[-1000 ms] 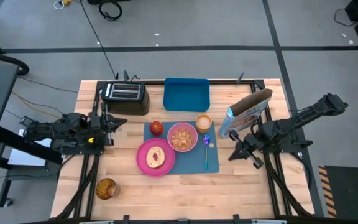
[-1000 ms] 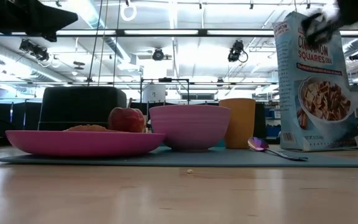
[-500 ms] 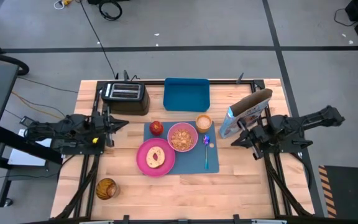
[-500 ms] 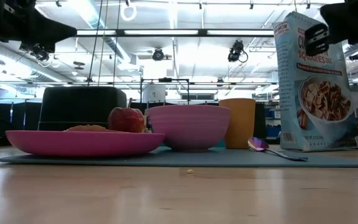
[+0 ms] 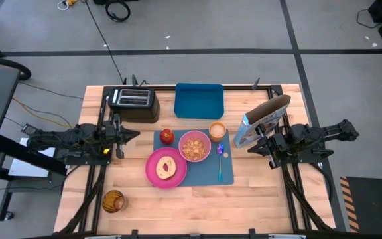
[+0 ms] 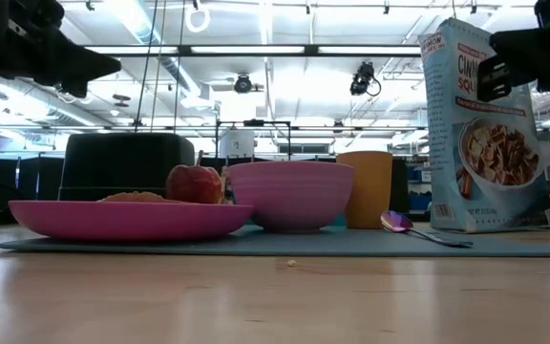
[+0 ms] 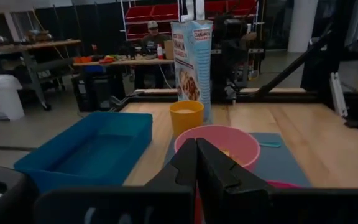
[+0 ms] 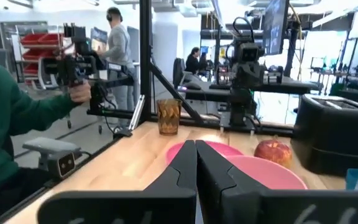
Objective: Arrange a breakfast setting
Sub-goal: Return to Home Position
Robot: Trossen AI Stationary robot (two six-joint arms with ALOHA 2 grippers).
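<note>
The blue mat (image 5: 201,174) lies mid-table. On it rest the pink plate (image 5: 156,174) bearing the bagel half (image 5: 167,168), the pink bowl (image 5: 194,147) with cereal, the red apple (image 5: 167,137), the orange cup (image 5: 217,130) and the blue-handled spoon (image 5: 220,166). My left gripper (image 5: 135,133) hovers shut, pointing level, left of the apple. My right gripper (image 5: 250,149) hovers shut, pointing level, right of the spoon and beside the cereal box (image 5: 264,119). In both wrist views the fingers meet with nothing between them (image 7: 196,149), (image 8: 196,152).
A black toaster (image 5: 133,104) and a blue rimmed tray (image 5: 199,101) stand at the far side. The cereal box stands upright right of the cup. An amber glass (image 5: 113,201) sits near the front left. People show beyond the table's left side (image 8: 5,124).
My right gripper has moved toward the far edge, sinking and levelling out, still shut. My left gripper has sunk a little. Nothing on the mat has moved.
</note>
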